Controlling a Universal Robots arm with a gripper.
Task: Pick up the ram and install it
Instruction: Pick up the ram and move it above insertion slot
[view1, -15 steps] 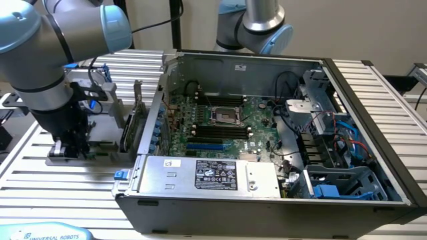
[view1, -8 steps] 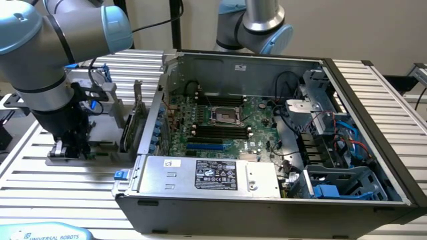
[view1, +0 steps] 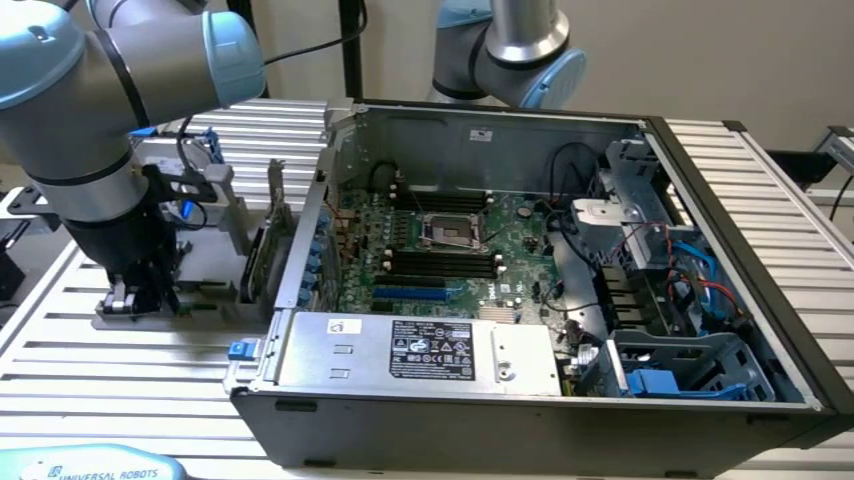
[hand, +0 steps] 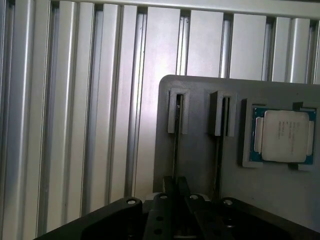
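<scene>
Pincer (hand: 176, 189) clamping ram (hand: 176, 150), holder (hand: 200, 160) w/ CPU (hand: 283, 136)

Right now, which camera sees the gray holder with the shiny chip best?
The wrist view: the gray holder faces it, slots and processor chip plain. The exterior view shows it side-on, partly behind the arm.

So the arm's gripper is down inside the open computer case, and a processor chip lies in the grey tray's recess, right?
Not quite. The gripper is outside the computer case, down at the grey tray on the exterior view's left; the exterior view shows it. The processor chip does lie in the tray's recess.
</scene>
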